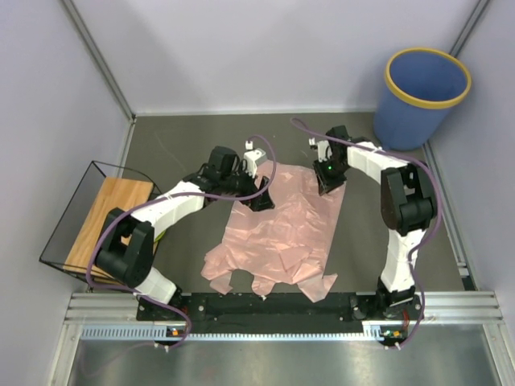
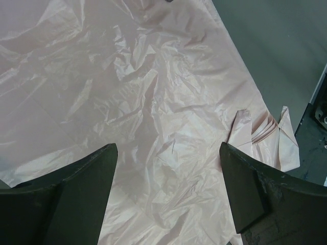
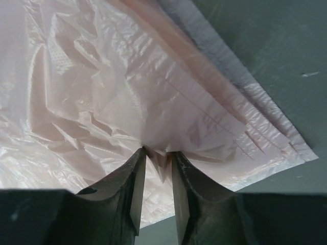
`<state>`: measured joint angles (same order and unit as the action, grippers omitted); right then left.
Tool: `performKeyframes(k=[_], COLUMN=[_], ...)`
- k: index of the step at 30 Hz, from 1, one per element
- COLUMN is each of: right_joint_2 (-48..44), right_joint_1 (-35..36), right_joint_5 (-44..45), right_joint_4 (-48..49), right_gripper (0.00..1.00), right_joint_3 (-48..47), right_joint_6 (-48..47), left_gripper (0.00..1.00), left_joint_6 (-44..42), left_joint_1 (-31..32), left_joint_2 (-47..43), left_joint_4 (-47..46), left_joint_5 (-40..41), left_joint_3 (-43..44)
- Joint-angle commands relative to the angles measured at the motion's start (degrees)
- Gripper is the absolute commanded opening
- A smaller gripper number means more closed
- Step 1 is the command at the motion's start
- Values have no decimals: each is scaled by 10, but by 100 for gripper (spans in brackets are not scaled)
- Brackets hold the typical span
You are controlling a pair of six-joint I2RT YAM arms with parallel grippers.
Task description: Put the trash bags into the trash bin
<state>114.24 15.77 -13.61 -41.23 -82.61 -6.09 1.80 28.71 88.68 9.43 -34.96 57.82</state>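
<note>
Right fingers [image 3: 125,191] around fold of trash bags [image 3: 102,76]; trash bin [image 1: 406,125] well apart

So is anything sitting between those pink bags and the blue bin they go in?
Nothing visible. The bags lie flat mid-table; the bin stands upright and open-topped at the far right corner, with only bare table between them. The right gripper pinches a fold of bag.

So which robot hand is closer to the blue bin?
The right. The right gripper pinches the pink bags at their far right corner, toward the blue bin; the left gripper hangs open over their far left edge, farther away.
</note>
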Motion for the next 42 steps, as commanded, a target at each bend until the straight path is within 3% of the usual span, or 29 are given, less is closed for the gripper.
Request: performKeyframes(k=[1, 6, 15, 20, 22, 28, 35, 39, 42], right_joint_2=[-25, -74, -104, -103, -103, -120, -154, -162, -172], right_joint_1=[10, 20, 50, 51, 53, 55, 92, 111, 118], right_joint_5=[12, -16, -106, -157, -175, -273, -370, -376, -381], right_joint_4=[14, 9, -7, -6, 1, 82, 214, 239, 270], right_gripper=[22, 4, 12, 0, 0, 0, 0, 0, 0], right_joint_3=[-23, -18, -20, -19, -19, -1, 27, 37, 55], right_joint_6=[0, 1, 28, 44, 56, 173, 325, 356, 389], left_gripper=[87, 87, 93, 91, 91, 97, 98, 98, 88], left_joint_6=[0, 5, 106, 162, 182, 263, 270, 295, 300], left_joint_1=[-8, -8, -8, -8, -7, -7, -1, -1, -2], left_joint_2=[-8, -8, 36, 75, 84, 69, 33, 18, 14], left_joint_4=[-17, -15, -66, -129, -160, -283, -266, -282, -251], left_joint_5=[0, -5, -43, -47, -50, -91, -58, -48, -38], left_joint_3=[19, 16, 32, 42, 44, -21, -28, -35, -34])
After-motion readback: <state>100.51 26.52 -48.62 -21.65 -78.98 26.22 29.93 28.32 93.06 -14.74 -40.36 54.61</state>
